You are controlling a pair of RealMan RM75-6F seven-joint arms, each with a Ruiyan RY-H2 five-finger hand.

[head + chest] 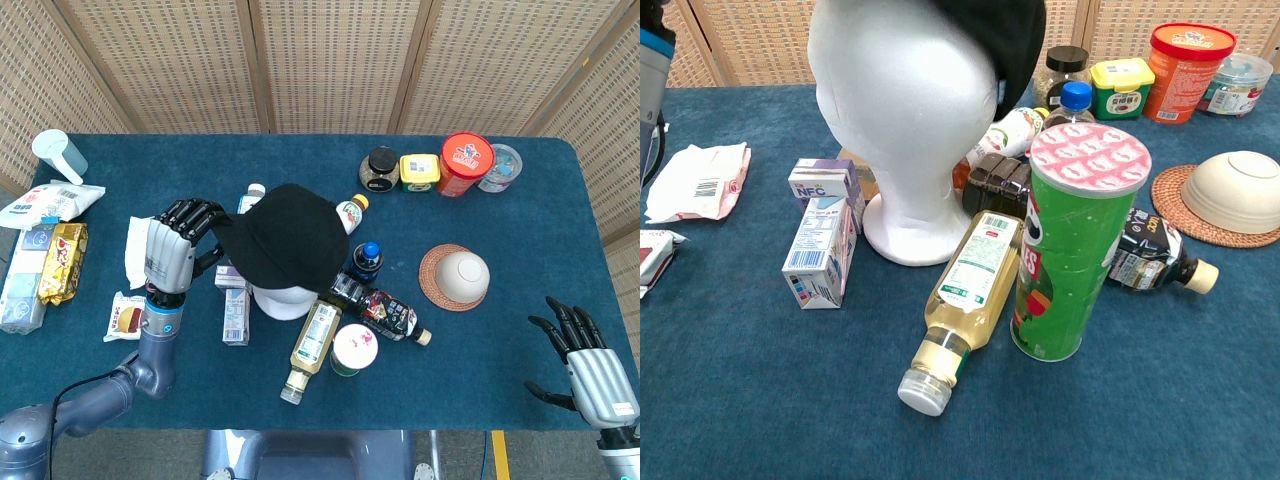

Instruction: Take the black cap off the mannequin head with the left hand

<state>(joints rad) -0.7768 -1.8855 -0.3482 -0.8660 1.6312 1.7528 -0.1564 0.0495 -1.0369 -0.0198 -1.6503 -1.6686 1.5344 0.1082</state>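
My left hand [172, 252] gripped the brim of the black cap [290, 238], fingers closed on its left edge. The cap was tipped up & back on the white mannequin head [908, 110]: in chest view the face was bare, cap only at the rear top. The head stood on the blue bench [500, 330], w/ a green snack can [1076, 240] and a lying tea bottle [965, 305] in front, small cartons [820, 235] beside. My right hand [590, 368] was at the bench's near right corner, fingers apart, holding nothing.
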